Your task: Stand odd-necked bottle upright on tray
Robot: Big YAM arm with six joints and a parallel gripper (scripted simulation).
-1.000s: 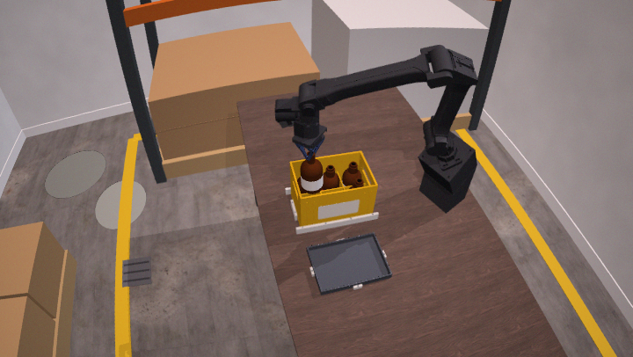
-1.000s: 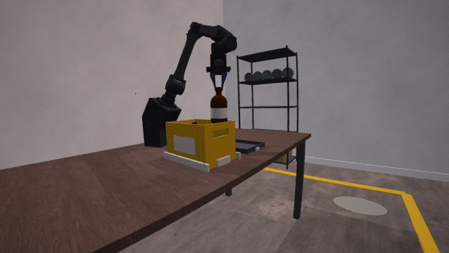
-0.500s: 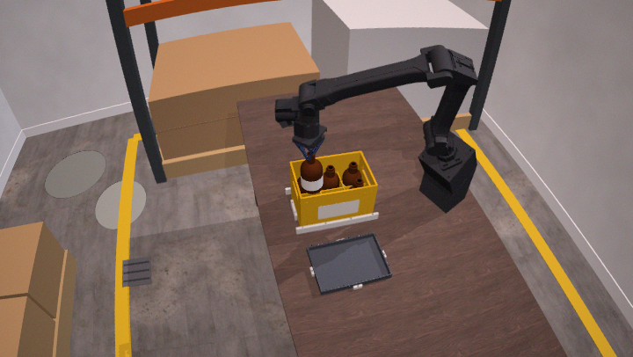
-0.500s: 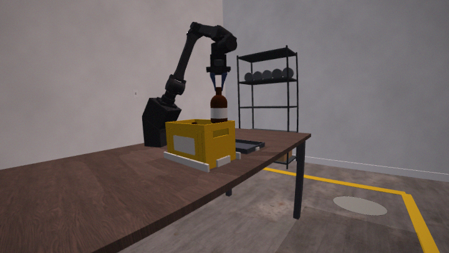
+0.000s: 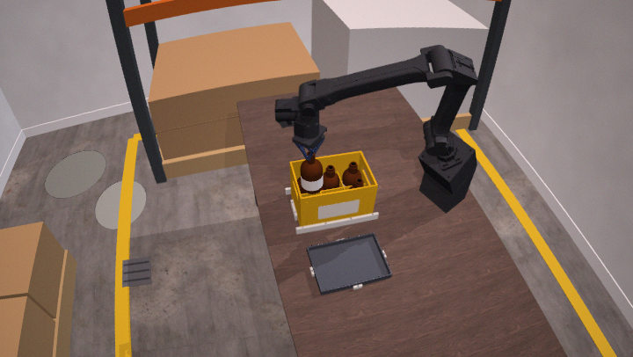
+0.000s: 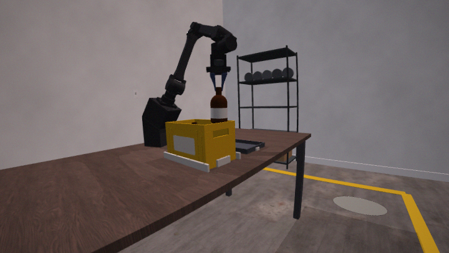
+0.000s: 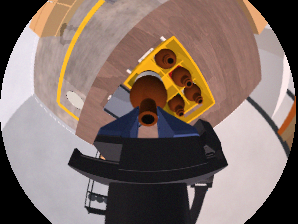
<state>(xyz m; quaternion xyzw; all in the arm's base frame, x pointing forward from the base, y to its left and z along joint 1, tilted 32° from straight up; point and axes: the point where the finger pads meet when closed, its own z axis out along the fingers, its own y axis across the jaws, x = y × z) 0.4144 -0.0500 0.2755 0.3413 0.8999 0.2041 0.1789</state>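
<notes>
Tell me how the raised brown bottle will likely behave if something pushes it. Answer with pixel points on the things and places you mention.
The raised brown bottle [image 5: 311, 171] [image 6: 218, 103] [image 7: 148, 92] looks rigid, so probably won't flex. Gripped only at its slim neck, its wide body might swing. Its smooth surface could perhaps slip in the fingers.

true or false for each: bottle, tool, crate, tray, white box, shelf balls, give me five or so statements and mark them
The tool is shut on a bottle's neck. True.
The held bottle lies on its side on the tray. False: it hangs upright, partly above the crate's rim.
The crate is yellow. True.
A bottle stands on the tray. False: no bottle is on it.
Four other bottles are in the crate. True.
The held bottle's label is green. False: it is white.
</notes>
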